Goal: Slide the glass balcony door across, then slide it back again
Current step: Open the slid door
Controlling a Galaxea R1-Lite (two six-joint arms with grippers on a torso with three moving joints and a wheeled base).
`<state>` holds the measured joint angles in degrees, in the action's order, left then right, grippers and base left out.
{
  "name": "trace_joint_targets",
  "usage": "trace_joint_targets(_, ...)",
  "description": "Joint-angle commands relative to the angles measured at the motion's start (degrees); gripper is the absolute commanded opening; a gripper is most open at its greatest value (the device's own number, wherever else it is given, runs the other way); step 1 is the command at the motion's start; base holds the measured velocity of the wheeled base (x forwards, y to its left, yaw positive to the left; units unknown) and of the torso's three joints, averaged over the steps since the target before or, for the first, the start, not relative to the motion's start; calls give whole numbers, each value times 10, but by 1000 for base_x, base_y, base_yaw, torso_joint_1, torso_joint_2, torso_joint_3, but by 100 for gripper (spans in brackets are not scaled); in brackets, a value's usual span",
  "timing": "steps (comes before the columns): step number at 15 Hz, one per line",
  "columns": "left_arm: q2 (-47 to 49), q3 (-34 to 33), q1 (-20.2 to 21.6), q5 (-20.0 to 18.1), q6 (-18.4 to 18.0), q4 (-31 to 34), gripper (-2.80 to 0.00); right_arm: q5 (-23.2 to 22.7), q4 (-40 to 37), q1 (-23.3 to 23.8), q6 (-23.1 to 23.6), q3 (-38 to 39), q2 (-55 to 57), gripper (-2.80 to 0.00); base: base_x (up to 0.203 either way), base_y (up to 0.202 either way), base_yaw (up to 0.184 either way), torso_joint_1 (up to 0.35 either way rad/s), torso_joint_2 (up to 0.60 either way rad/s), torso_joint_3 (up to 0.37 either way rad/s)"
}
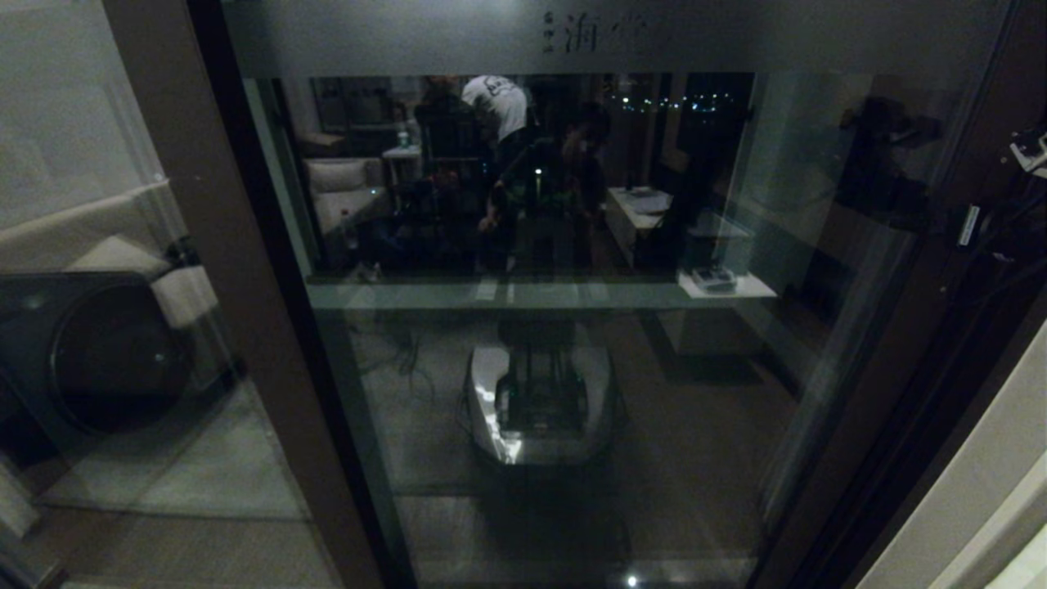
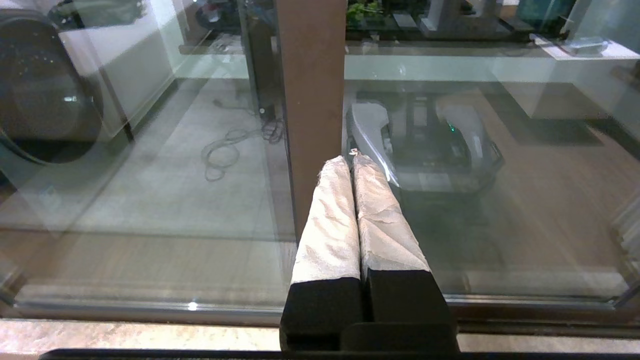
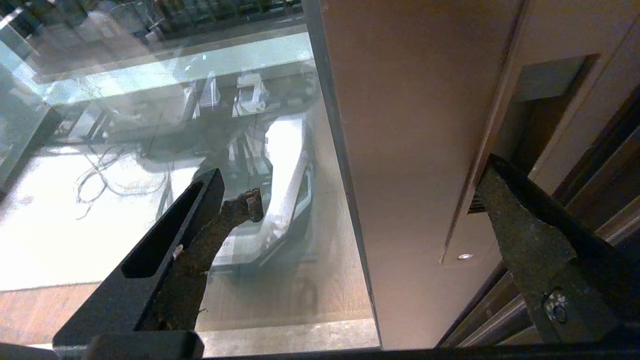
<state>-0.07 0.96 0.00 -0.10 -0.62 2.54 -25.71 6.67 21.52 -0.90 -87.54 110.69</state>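
The glass balcony door (image 1: 572, 368) fills the head view, with a frosted top band (image 1: 605, 37) bearing Chinese characters and dark brown stiles at left (image 1: 245, 286) and right (image 1: 908, 327). My right gripper (image 3: 375, 180) is open and straddles the right stile (image 3: 415, 150). One finger lies over the glass; the other fingertip (image 3: 500, 175) is at the recessed pull slot (image 3: 530, 125). Only the right arm (image 1: 1010, 213) shows at the head view's right edge. My left gripper (image 2: 350, 159) is shut and empty, its white-wrapped tips close to the left stile (image 2: 310, 100).
A dark front-loading washer (image 1: 106, 352) stands behind the plain pane at left. A loose cable (image 2: 225, 150) lies on the balcony floor. The glass reflects my own base (image 1: 540, 401). A pale wall (image 1: 981, 491) borders the door on the right, and the floor track (image 2: 150, 310) runs below.
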Motion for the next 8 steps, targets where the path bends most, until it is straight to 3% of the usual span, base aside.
trace_joint_targets(1,0,0,0,0,0,0,-280,-6,-3,-2,-1,4,-6,0,0,0,0,0,0,0)
trace_joint_targets(8,0,0,0,0,0,0,-280,-6,-3,-9,-1,11,-9,0,0,0,0,0,0,0)
